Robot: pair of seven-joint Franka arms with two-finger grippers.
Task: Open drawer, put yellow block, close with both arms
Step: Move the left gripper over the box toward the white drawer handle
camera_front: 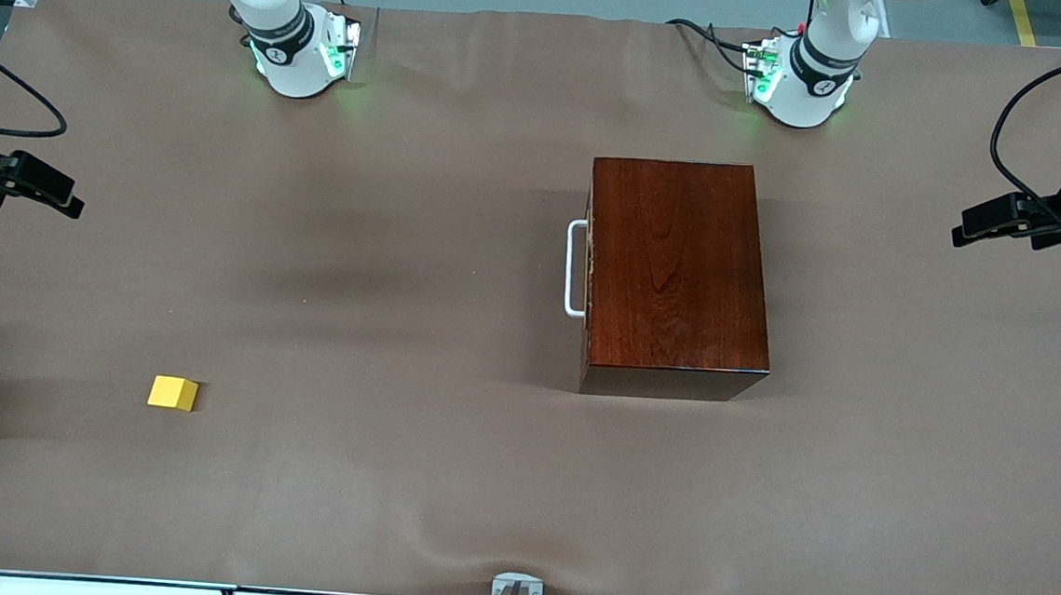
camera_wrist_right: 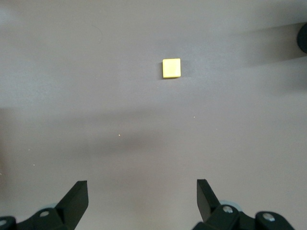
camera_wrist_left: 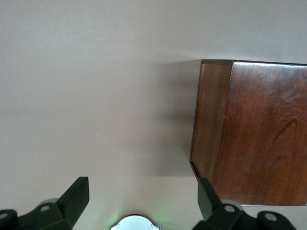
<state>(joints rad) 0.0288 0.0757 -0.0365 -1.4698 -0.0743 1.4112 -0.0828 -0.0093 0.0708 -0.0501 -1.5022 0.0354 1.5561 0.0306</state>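
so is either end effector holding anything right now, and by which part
Nothing is held. The left end effector is open over the table beside the box; the right end effector is open above the yellow block.

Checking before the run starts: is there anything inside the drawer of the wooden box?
Not visible. The drawer is shut flush in the wooden box, so only its front and white handle show. The yellow block lies on the table, toward the right arm's end.
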